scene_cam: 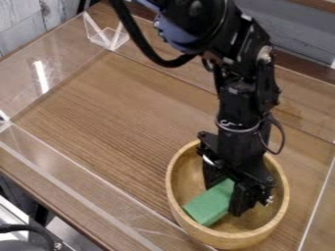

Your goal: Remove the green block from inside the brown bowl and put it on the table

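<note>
The green block (206, 206) lies tilted inside the brown bowl (173, 192), which sits at the near right of the table (118, 113). My gripper (242, 196) reaches straight down into the bowl from the black arm. Its dark fingers (250, 196) are closed against the block's right end, so it is shut on the block. The block's left end sticks out toward the bowl's near-left wall. The fingertips and the bowl's floor beneath them are hidden.
Low clear acrylic walls (39, 74) border the tabletop on the left and front. A small clear angled piece (108, 37) stands at the far edge. Bare wood stretches left of the bowl.
</note>
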`<state>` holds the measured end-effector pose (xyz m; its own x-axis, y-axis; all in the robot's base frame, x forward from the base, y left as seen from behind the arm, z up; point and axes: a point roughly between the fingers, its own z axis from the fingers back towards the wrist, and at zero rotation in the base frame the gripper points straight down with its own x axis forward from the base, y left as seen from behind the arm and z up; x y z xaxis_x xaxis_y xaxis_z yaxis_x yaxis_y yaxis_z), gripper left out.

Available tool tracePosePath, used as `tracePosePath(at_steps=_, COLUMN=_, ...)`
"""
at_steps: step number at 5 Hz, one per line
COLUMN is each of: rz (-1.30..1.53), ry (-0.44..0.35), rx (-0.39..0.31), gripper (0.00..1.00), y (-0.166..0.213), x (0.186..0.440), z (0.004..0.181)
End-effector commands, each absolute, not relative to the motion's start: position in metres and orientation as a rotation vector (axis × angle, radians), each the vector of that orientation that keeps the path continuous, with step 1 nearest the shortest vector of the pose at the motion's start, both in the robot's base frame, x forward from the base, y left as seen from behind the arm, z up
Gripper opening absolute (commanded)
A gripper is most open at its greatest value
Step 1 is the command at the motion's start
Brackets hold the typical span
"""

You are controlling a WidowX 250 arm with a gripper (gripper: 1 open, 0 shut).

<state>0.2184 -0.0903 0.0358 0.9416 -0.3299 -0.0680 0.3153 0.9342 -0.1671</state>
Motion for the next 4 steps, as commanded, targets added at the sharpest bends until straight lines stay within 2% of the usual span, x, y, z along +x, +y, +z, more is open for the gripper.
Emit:
tracePosePath(at_steps=1, rz=-0.324, ry=0.042, rx=-0.164, gripper=0.00, y=-0.091, x=0.226, z=0.056)
tracePosePath(at_steps=3, rz=-0.293, ry=0.044, rx=-0.170, gripper=0.00, y=-0.089, x=0.224, z=0.077)
tracePosePath(at_steps=4, rz=-0.265, ry=0.026, rx=-0.174, gripper=0.00, y=-0.086, x=0.225, z=0.099)
